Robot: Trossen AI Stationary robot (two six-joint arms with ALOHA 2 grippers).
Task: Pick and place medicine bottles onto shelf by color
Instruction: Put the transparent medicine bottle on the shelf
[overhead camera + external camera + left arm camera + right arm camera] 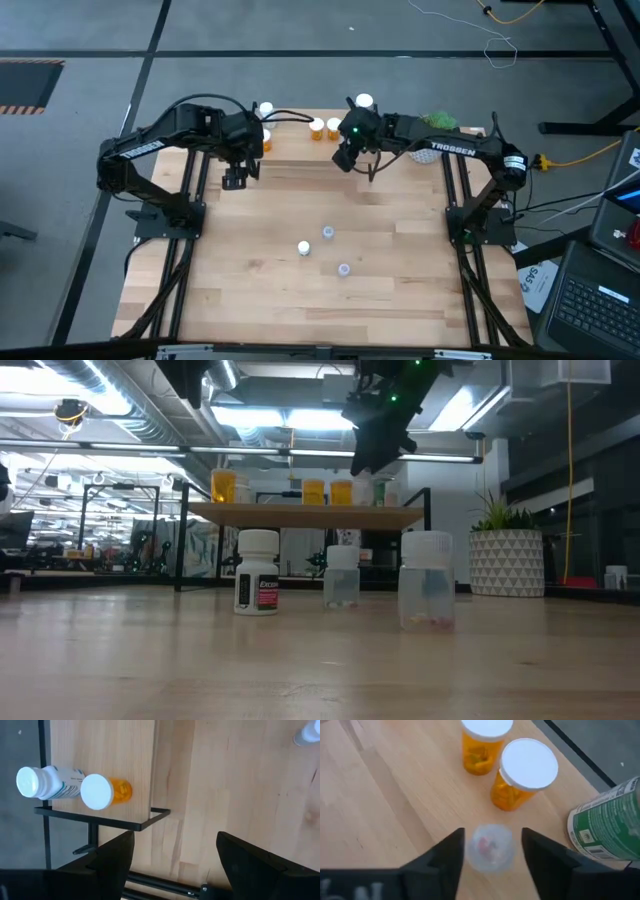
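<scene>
Wooden worktop point(250, 290) carries our shelf point(290, 140); above it, our right gripper point(492, 851) is open over a clear bottle point(491, 847) beside two orange bottles point(520, 780). Light, slippery plastic: grip mid-body. Left gripper point(172, 855) hangs wide.

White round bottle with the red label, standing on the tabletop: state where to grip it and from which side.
Probably grip the white round bottle across its body just under the cap, coming straight down from above: it stands upright, and a clear plastic bottle stands beside it. The open left gripper seems free; the right gripper is open over a small clear bottle.
</scene>
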